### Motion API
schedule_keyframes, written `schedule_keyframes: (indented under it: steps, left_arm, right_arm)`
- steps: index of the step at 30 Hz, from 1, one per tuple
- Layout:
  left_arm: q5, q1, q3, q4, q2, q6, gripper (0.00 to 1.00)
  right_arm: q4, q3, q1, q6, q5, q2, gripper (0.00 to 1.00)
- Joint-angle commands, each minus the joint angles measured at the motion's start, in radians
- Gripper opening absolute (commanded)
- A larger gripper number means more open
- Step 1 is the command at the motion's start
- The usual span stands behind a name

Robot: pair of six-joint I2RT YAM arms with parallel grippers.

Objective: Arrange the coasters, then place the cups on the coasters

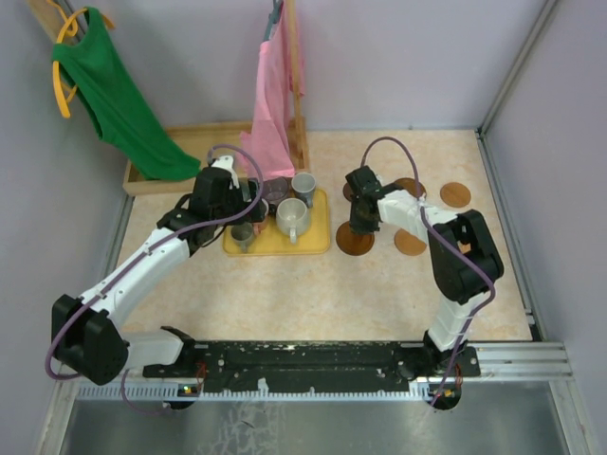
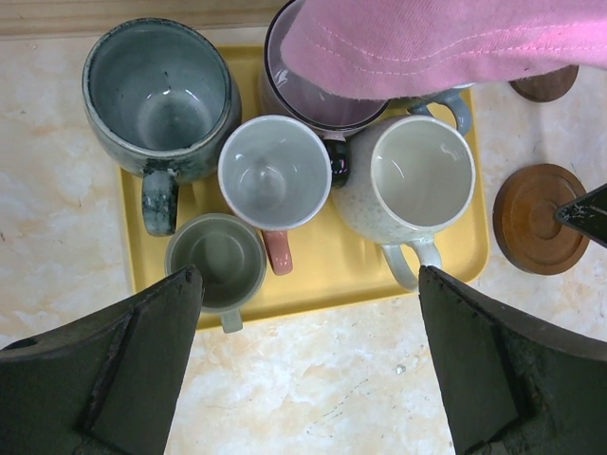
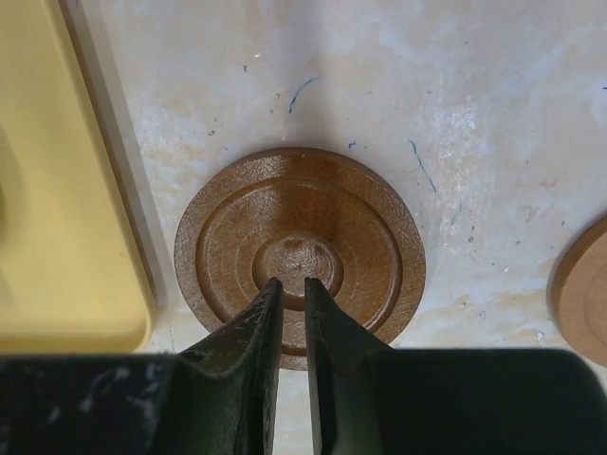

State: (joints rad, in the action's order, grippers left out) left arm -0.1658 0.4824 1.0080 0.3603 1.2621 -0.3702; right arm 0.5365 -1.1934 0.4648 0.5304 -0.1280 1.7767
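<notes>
Several cups stand packed on the yellow tray (image 2: 332, 280): a large dark grey-green one (image 2: 158, 95), a white one with a pink handle (image 2: 274, 171), a cream one (image 2: 422, 175), a small green one (image 2: 216, 261) and a mauve one (image 2: 318, 109) partly under pink cloth. My left gripper (image 2: 308, 284) hangs open over the cups on the left part of the tray. A dark brown coaster (image 3: 299, 251) lies right of the tray. My right gripper (image 3: 292, 282) is over its centre, jaws almost together with nothing between them. More coasters (image 1: 410, 243) (image 1: 455, 194) lie further right.
A pink cloth (image 1: 270, 104) hangs from a wooden rack over the tray's back edge. A green garment (image 1: 119, 104) hangs at the back left above a wooden box (image 1: 204, 137). Walls enclose the table on three sides.
</notes>
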Motion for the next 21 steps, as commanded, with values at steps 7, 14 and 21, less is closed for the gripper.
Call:
schedule_keyframes:
  steps: [7, 14, 21]
  left_arm:
    - [-0.010, 0.009, 0.019, 0.007, -0.008, -0.011, 1.00]
    - [-0.011, 0.010, 0.024, 0.002, 0.002, -0.009, 1.00]
    - [-0.009, 0.010, 0.021, -0.002, 0.005, -0.012, 1.00]
  right_arm:
    - [-0.058, 0.005, 0.008, -0.028, 0.008, 0.036, 0.16]
    - [-0.057, 0.040, 0.009, -0.030, -0.019, 0.033, 0.16]
    - [-0.049, 0.076, 0.009, -0.026, -0.052, 0.015, 0.16]
